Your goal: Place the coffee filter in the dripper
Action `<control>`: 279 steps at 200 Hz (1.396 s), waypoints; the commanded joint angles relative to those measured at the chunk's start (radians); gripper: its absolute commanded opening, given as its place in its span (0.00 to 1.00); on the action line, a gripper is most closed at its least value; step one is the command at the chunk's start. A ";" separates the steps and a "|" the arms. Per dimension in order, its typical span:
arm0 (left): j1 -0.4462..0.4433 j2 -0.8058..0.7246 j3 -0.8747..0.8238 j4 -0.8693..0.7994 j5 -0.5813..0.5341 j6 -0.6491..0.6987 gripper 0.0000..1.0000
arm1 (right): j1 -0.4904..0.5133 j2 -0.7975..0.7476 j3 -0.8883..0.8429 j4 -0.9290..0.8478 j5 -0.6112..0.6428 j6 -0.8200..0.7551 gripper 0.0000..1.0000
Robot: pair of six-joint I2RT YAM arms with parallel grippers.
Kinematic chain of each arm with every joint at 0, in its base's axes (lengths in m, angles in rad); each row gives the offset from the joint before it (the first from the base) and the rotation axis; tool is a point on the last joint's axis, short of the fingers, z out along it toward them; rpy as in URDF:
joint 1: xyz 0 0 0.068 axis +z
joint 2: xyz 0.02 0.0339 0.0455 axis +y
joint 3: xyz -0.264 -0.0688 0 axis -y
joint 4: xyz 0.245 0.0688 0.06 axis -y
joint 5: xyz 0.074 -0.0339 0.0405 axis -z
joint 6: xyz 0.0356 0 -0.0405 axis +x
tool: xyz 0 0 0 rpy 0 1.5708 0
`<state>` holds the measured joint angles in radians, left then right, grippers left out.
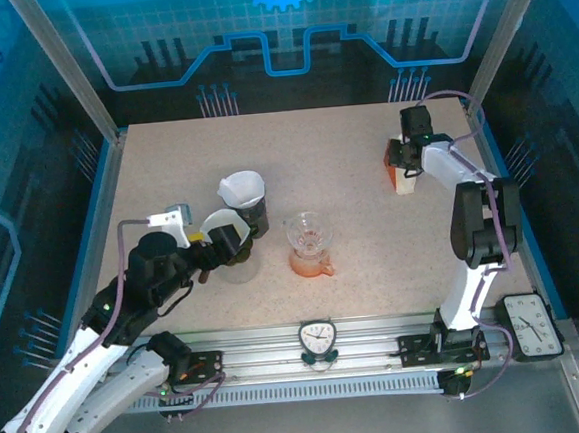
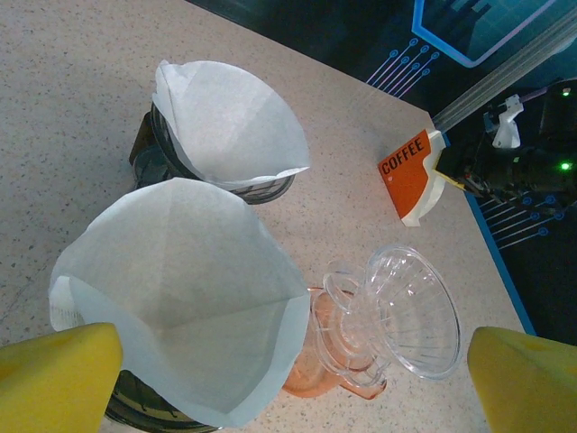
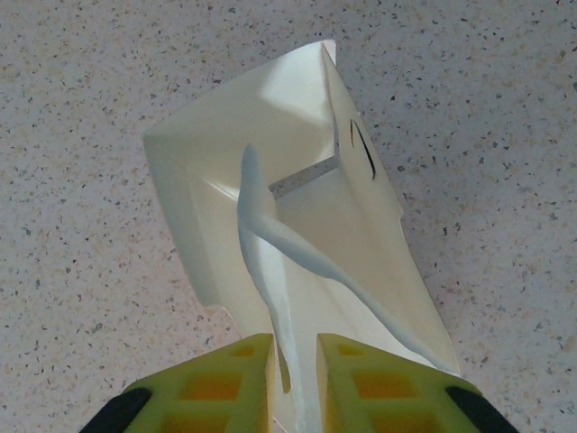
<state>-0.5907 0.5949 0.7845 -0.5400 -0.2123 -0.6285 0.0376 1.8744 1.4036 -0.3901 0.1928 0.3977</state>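
Left claw [image 2: 290,379] apart, filter [image 2: 180,298] just under it; right claw [image 3: 295,361] closing on filter in box [image 3: 270,135]. I could crumple the thin paper pinching, then miss dripper [image 2: 410,311].

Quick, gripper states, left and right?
Left gripper: open, fingers wide apart.
Right gripper: closing on a thin white sheet.

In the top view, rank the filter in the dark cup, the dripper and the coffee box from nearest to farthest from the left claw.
From the left claw:
1. Filter in the dark cup, just behind it.
2. Dripper, to its right.
3. Coffee box, at the far right.
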 commanded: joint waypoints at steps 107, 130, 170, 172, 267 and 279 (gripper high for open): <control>0.005 0.008 0.036 0.033 0.026 -0.007 0.99 | -0.012 -0.074 -0.029 -0.005 -0.015 -0.008 0.00; 0.005 0.008 0.044 0.034 0.031 -0.004 0.99 | -0.004 -0.131 -0.066 -0.029 -0.004 0.008 0.00; 0.006 0.002 0.056 0.025 0.047 -0.003 0.99 | 0.009 -0.264 -0.170 -0.060 0.000 0.044 0.00; 0.004 0.002 0.057 0.025 0.047 -0.003 0.99 | 0.009 -0.271 -0.176 -0.062 -0.001 0.046 0.00; 0.004 -0.040 0.062 -0.018 0.067 -0.016 0.99 | 0.139 -0.760 -0.430 -0.188 -0.129 0.117 0.00; 0.005 -0.043 0.059 -0.021 0.068 -0.018 0.99 | 0.180 -0.808 -0.425 -0.222 -0.147 0.119 0.00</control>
<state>-0.5907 0.5682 0.8242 -0.5457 -0.1658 -0.6296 0.1486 1.1519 0.9852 -0.5312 0.1104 0.4904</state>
